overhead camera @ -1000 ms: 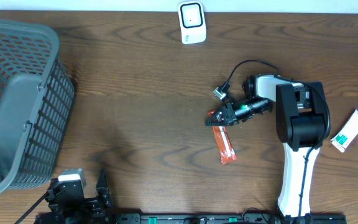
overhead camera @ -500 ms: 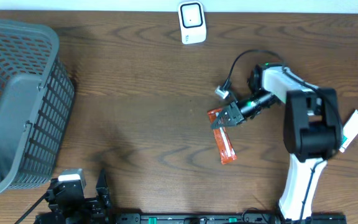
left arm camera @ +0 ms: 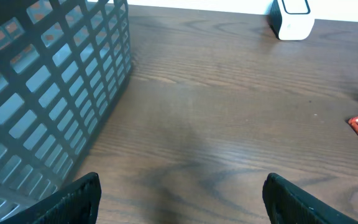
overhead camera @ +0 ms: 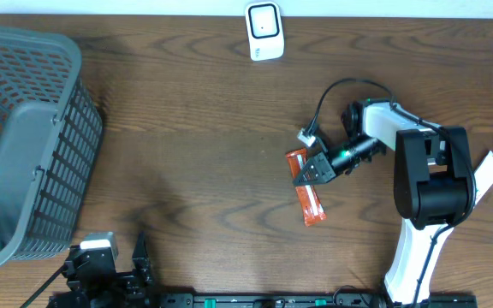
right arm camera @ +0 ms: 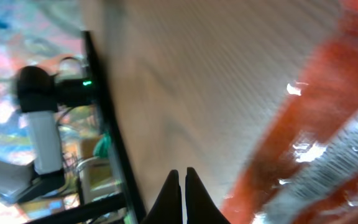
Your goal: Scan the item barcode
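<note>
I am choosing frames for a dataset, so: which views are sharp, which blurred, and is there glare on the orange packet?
Overhead: sharp and evenly lit, orange packet clear. Left wrist: sharp, with soft shadows on the wooden table. Right wrist: blurred, white glare spots on the packet past the shut right gripper.

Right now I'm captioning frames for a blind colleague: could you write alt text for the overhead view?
The right gripper, shut, sits at the upper end of an orange packet lying mid-way across a wooden table. A grey mesh basket stands at the left edge, and a small white device at the far edge.
</note>
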Available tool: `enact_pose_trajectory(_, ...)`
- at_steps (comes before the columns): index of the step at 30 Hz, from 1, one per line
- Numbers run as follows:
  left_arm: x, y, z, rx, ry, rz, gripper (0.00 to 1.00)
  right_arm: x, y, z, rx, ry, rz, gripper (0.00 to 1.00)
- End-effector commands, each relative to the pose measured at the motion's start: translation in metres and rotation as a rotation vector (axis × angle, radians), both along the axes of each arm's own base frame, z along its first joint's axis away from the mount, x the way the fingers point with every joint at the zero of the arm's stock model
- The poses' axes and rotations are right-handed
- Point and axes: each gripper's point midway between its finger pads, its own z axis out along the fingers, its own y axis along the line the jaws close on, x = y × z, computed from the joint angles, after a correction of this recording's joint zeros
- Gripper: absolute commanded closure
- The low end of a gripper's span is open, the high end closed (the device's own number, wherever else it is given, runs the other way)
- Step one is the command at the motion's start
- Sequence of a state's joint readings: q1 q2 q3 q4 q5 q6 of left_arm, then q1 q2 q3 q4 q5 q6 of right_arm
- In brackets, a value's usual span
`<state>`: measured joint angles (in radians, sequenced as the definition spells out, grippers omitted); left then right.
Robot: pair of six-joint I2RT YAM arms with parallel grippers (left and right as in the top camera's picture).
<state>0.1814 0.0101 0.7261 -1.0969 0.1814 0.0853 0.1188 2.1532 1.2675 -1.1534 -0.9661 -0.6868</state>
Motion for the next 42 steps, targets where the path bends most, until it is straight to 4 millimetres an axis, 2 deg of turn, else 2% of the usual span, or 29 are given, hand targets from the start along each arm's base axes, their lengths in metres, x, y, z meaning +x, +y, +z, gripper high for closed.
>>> enact_pose_trajectory(1, -0.001, -0.002, 0.001, -0.002, -0.008, -0.009, 0.16, -0.012, -0.01, -0.028, -0.139, 0.126, -0.066, 0.99)
enact_pose_trajectory(5, -0.001, -0.002, 0.001, -0.002, -0.008, -0.009, 0.16, -0.022, -0.025, -0.057, -0.3, 0.186, -0.126, 0.99)
enact_pose_trajectory(8, -0.001, -0.002, 0.001, -0.002, -0.008, -0.009, 0.16, -0.025, -0.032, -0.069, -0.367, 0.196, -0.149, 0.99)
enact_pose_trajectory(13, -0.001, -0.002, 0.001, -0.002, -0.008, -0.009, 0.16, -0.024, -0.032, -0.071, -0.367, 0.187, -0.149, 0.99)
enact_pose_trajectory(15, -0.001, -0.002, 0.001, -0.002, -0.008, -0.009, 0.16, -0.026, -0.027, -0.067, -0.318, 0.167, -0.119, 0.99)
enact_pose_trajectory(18, -0.001, -0.002, 0.001, -0.002, -0.008, -0.009, 0.16, -0.031, -0.008, -0.037, -0.123, 0.138, -0.069, 0.99)
enact_pose_trajectory(21, -0.001, -0.002, 0.001, -0.002, -0.008, -0.009, 0.16, -0.029, 0.0, -0.004, -0.023, 0.098, -0.068, 0.99)
enact_pose_trajectory(27, -0.001, -0.002, 0.001, -0.002, -0.008, -0.009, 0.16, -0.009, -0.001, 0.058, -0.018, -0.033, -0.134, 0.99)
enact_pose_trajectory(29, -0.001, -0.002, 0.001, -0.002, -0.008, -0.009, 0.16, 0.0, -0.006, 0.067, -0.056, -0.075, -0.161, 0.99)
enact_pose_trajectory(32, -0.001, -0.002, 0.001, -0.002, -0.008, -0.009, 0.16, 0.01, -0.018, 0.058, -0.162, -0.084, -0.209, 0.99)
enact_pose_trajectory(42, -0.001, -0.002, 0.001, -0.002, -0.008, -0.009, 0.16, 0.021, -0.017, 0.015, -0.173, -0.046, -0.201, 0.99)
